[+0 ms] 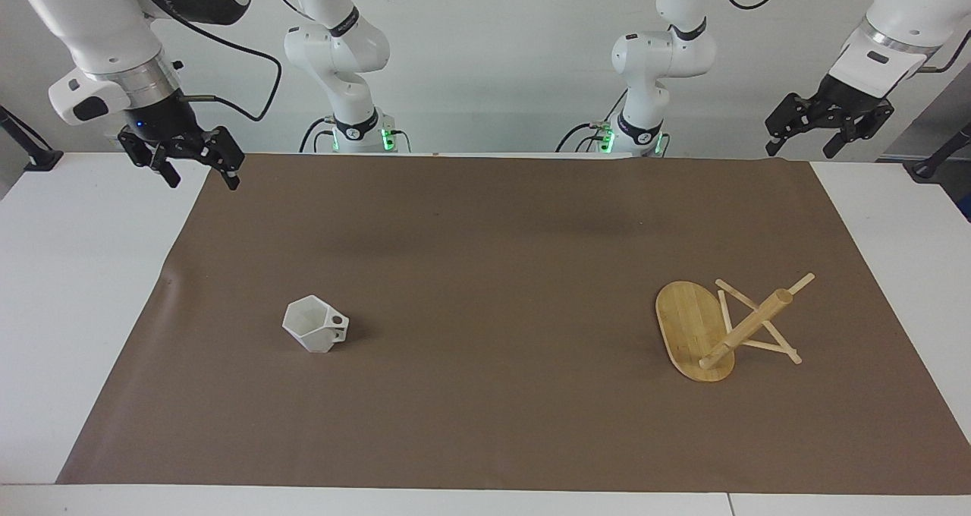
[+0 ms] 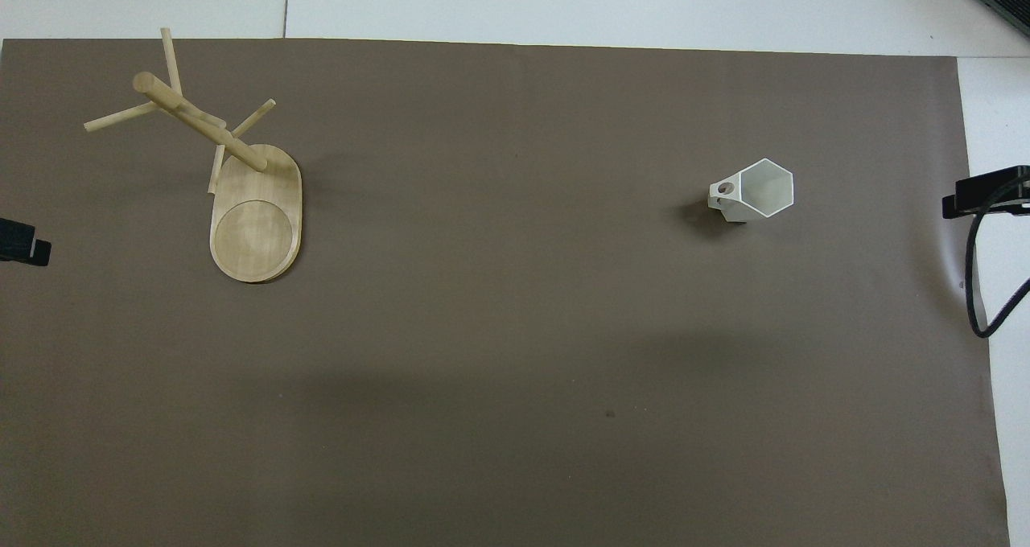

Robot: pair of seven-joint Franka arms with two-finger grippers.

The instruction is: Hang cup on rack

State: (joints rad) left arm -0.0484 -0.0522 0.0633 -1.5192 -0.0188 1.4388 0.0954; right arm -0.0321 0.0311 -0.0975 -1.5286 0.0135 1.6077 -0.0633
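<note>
No legible text, label, brand, number or sign on anything in either view.

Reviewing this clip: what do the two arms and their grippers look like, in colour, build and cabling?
Both arms are glossy white with rounded segments and black bands at the joints. Each base shows a green light. The right gripper and the left gripper are black, two-fingered linkage hands mounted below a silver ring on a white wrist. Black cables loop along the arms; the right wrist shows a small blue light.
</note>
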